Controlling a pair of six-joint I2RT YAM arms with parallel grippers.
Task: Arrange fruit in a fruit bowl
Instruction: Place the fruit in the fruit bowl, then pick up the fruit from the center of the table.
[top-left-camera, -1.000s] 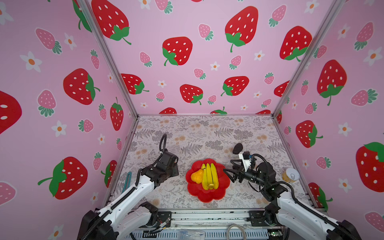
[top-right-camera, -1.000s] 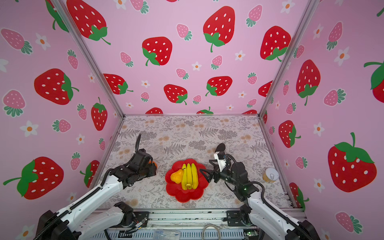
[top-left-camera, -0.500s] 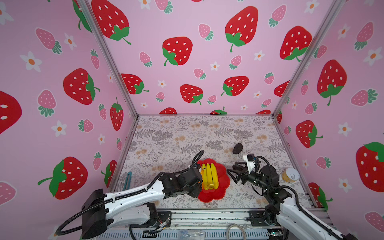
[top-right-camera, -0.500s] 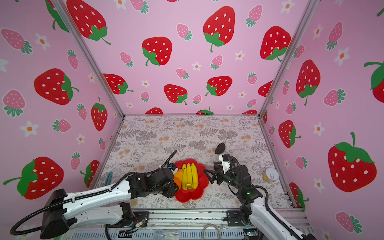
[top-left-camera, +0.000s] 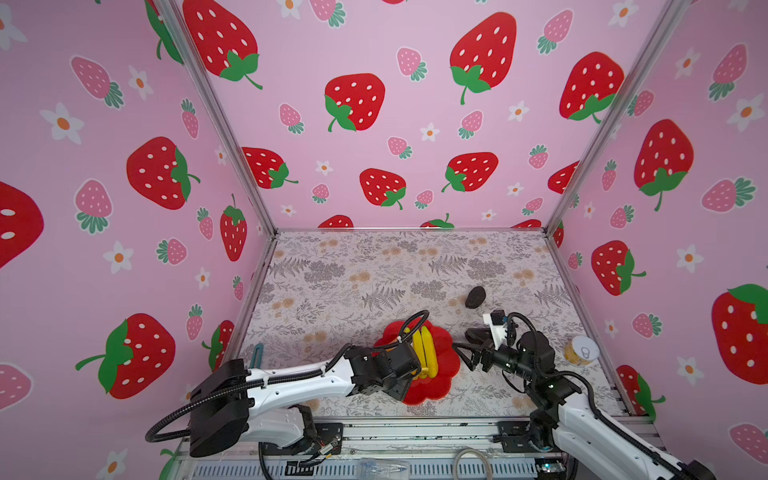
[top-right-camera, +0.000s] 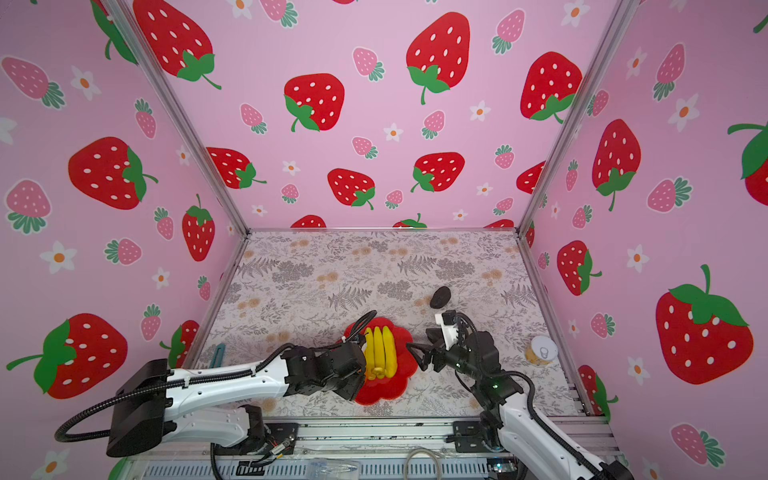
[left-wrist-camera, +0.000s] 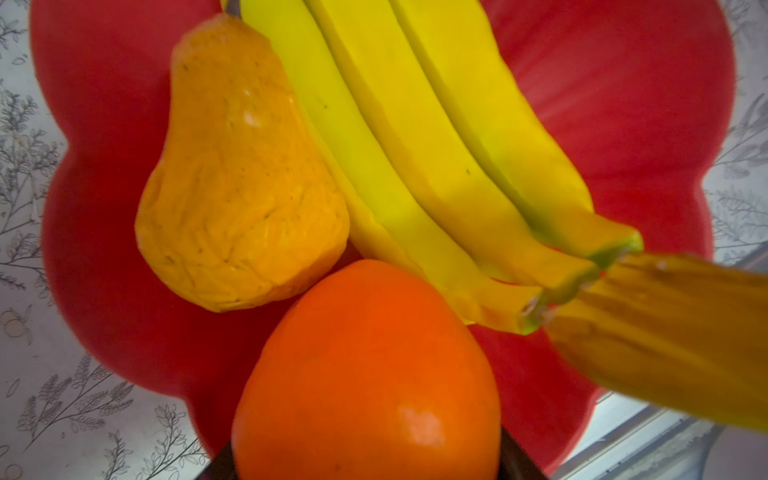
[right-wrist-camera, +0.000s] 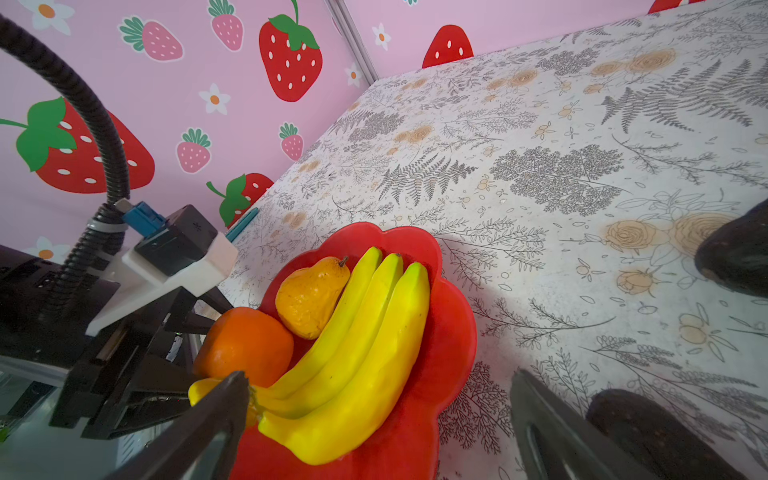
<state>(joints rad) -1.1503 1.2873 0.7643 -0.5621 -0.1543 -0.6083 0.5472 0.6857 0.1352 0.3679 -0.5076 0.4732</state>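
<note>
Placing step: the orange (left-wrist-camera: 365, 374) lies in the fruit bowl (right-wrist-camera: 453, 332) between jaws of the left gripper (top-left-camera: 415, 371); whether pinching, I cannot tell. The right gripper (top-left-camera: 464, 345), jaws spread beside the bowl, should next fetch an avocado (top-left-camera: 475, 297).

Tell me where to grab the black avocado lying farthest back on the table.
Grip the avocado across its narrow middle, coming straight down with the open right gripper. It is an oval lying flat and alone on the table, so the short width probably fits the jaws best.
</note>
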